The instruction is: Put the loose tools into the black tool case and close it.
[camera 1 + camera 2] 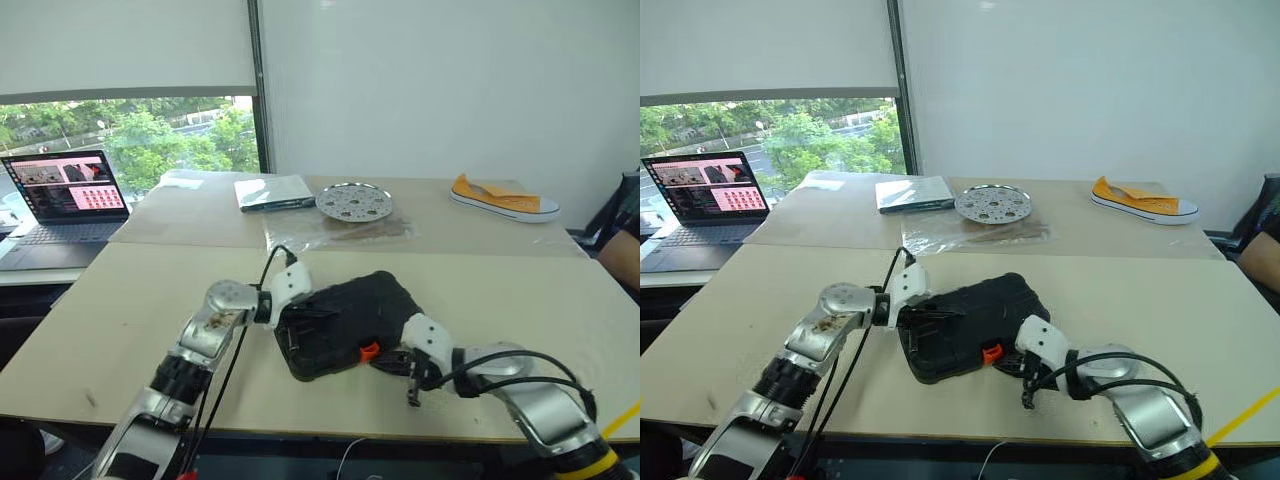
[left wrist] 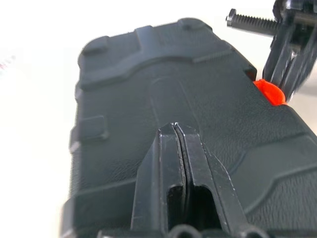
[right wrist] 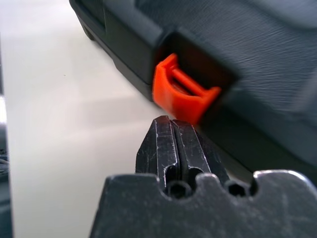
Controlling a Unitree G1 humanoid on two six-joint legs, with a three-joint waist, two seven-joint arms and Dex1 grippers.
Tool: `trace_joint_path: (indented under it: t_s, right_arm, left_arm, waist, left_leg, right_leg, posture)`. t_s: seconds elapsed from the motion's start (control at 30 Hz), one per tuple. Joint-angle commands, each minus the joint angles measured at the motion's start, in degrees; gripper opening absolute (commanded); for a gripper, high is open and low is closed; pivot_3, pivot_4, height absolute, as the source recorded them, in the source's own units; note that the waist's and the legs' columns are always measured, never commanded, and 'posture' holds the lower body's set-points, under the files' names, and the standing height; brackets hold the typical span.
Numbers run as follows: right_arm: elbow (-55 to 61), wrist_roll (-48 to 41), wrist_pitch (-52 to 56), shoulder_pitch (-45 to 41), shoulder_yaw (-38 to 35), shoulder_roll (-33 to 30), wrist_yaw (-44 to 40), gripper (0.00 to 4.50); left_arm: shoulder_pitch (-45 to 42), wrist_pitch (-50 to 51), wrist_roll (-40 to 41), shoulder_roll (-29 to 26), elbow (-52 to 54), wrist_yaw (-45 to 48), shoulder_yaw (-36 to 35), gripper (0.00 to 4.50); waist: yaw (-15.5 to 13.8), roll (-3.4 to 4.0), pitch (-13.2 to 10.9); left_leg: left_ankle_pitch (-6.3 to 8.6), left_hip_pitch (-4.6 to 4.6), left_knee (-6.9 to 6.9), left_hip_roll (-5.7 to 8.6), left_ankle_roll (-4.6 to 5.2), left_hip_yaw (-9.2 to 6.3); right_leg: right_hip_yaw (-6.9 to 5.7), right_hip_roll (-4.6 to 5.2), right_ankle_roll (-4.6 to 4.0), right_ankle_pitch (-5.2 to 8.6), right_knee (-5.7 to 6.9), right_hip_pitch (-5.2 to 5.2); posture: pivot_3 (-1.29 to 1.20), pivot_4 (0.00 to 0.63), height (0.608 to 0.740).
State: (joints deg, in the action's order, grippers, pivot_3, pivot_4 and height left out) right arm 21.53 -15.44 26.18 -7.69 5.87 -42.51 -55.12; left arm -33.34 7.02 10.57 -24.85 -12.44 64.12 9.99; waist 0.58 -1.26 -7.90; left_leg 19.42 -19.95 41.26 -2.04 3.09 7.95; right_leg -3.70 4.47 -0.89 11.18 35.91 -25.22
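Your right gripper (image 3: pixel 174 130) has its fingers pressed together, empty, tips just short of the orange latch (image 3: pixel 182 93) on the near edge of the black tool case (image 1: pixel 345 318); your left gripper (image 2: pixel 179 136) is likewise pinched flat, empty, lying over the lid from the case's left end. Both arms reach in low over the table (image 1: pixel 120 330), left forearm angled in from the left, right wrist bent toward the latch; the case lies closed mid-table, long axis running diagonally, near-left to far-right. Beyond it: perforated metal plate (image 1: pixel 353 201), grey book (image 1: pixel 273 192), yellow shoe (image 1: pixel 503 198), laptop (image 1: pixel 65 205) far left; nothing blocks either gripper.
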Motion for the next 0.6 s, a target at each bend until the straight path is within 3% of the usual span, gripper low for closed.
trace_joint_path:
  t_s: [0.03,0.23,0.27,0.4,0.43,0.6]
  right_arm:
    - [2.58,-7.05,-5.1,7.63,-11.9,-0.82,-3.11,0.58]
    - [-4.06,-6.64,-20.36,16.74,-23.78,0.16,-4.99,2.42]
    - [-6.08,-6.87,-23.73,17.25,-25.36,0.23,-6.28,2.93]
    - [-11.53,-8.53,-29.85,18.13,-29.28,0.2,-8.6,4.16]
    - [-11.72,-9.98,-28.5,18.55,-30.1,-0.19,-9.09,4.47]
    - [-14.39,-9.91,-31.9,18.04,-30.78,-0.3,-10.25,4.47]
  left_arm:
    - [7.71,-2.34,5.58,-6.45,2.48,2.25,-9.28,0.69]
    - [25.12,-6.8,8.58,-17.22,8.23,3.25,-21.61,2.75]
    - [28.36,-7.87,8.29,-18.51,7.62,2.97,-23.85,3.29]
    - [37.37,-10.94,7.56,-21.01,4.26,1.62,-29.56,4.5]
    - [39.07,-11.94,7.26,-21.18,3.51,1.11,-30.61,4.5]
    - [41.7,-14.96,7.38,-20.35,3.82,-1.45,-32.3,4.5]
  waist:
    - [0.13,0.0,-0.01]
    - [0.11,0.03,-0.06]
    - [0.03,0.03,-0.07]
    - [-0.95,-0.01,-0.17]
    - [-1.21,0.02,-0.19]
    - [-1.59,0.07,-0.22]
  left_leg:
    - [-0.12,0.03,-0.13,0.0,-0.2,0.01]
    - [-0.24,0.03,-0.55,0.01,-0.46,0.09]
    - [-0.19,0.0,-0.55,0.02,-0.4,0.11]
    - [-0.07,-0.01,-0.52,0.09,-0.23,0.12]
    - [-0.04,-0.01,-0.52,0.09,-0.19,0.13]
    - [0.04,-0.04,-0.52,0.12,-0.09,0.08]
  right_leg:
    - [-0.01,0.0,-0.01,0.01,-0.03,-0.02]
    - [-0.06,-0.03,0.01,0.33,-0.05,-0.23]
    - [-0.08,0.0,0.07,0.38,-0.08,-0.24]
    - [-0.14,0.19,0.19,0.48,-0.18,-0.16]
    - [-0.16,0.27,0.19,0.49,-0.2,-0.16]
    - [-0.26,0.87,0.16,0.49,-0.2,-0.15]
  posture:
    - [0.0,0.15,0.74]
    - [0.0,0.15,0.74]
    - [0.0,0.15,0.74]
    - [0.0,0.15,0.74]
    - [0.0,0.15,0.74]
    - [0.0,0.15,0.74]
